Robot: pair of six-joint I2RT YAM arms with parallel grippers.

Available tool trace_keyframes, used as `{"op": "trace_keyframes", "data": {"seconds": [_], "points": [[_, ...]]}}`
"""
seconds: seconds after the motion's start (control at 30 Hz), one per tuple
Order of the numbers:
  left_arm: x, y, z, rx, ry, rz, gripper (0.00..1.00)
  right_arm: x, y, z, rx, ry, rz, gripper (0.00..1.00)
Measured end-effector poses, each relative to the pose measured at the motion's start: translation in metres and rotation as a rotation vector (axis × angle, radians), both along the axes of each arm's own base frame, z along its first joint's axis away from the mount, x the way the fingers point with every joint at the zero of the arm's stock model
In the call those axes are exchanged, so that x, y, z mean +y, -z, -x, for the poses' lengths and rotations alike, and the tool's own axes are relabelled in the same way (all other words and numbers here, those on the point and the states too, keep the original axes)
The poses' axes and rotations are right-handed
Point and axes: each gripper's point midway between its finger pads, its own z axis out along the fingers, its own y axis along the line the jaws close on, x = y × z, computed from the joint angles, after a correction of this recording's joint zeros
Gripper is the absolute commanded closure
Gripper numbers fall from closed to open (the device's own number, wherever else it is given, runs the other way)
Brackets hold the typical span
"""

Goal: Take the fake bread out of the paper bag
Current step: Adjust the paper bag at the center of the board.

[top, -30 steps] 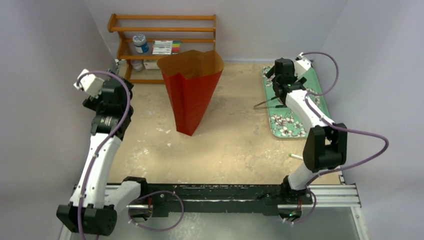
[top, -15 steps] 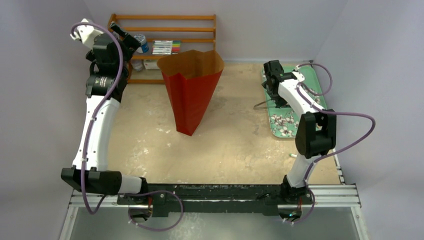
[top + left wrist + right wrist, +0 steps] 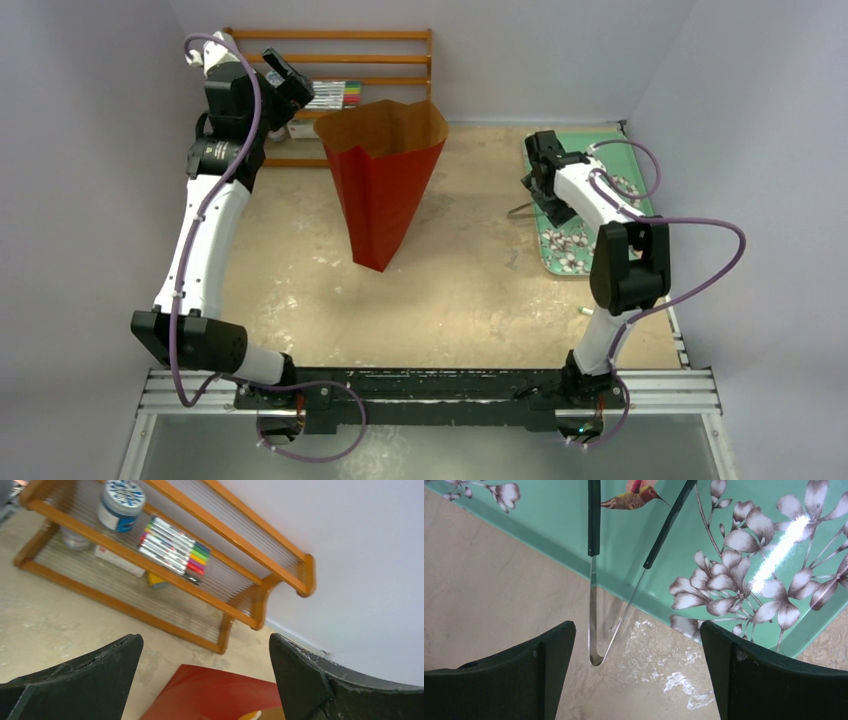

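Top external: left gripper (image 3: 293, 82) swung nearer paper bag (image 3: 383, 190).

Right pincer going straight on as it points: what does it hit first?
Probably the tongs, their metal bend overhanging the green tray between the fingers of the open right pincer; depth unclear.
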Motion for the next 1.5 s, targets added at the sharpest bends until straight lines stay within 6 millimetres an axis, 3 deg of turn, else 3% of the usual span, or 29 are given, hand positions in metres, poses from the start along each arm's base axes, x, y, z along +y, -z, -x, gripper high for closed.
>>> {"op": "trace_keyframes", "data": {"seconds": [0.27, 0.4, 0.7, 1.03, 1.5], "points": [[-0.025, -0.023, 0.006, -0.042, 0.133, 0.008, 0.03, -0.001, 0.01, 0.001, 0.028, 0.002, 0.008, 0.02], [-0.032, -0.023, 0.015, -0.03, 0.174, -0.001, 0.06, -0.001, 0.011, 0.001, 0.033, 0.004, 0.011, 0.02], [-0.055, -0.007, 0.041, 0.056, 0.293, -0.068, 0.09, -0.001, 0.005, -0.004, 0.016, 0.005, 0.012, 0.02], [-0.065, 0.008, 0.057, 0.123, 0.348, -0.125, 0.12, -0.001, 0.005, -0.004, 0.016, 0.006, 0.014, 0.02], [-0.078, 0.041, 0.052, 0.223, 0.337, -0.237, 0.3, -0.004, 0.001, -0.003, 0.015, -0.003, 0.041, 0.03]]}}
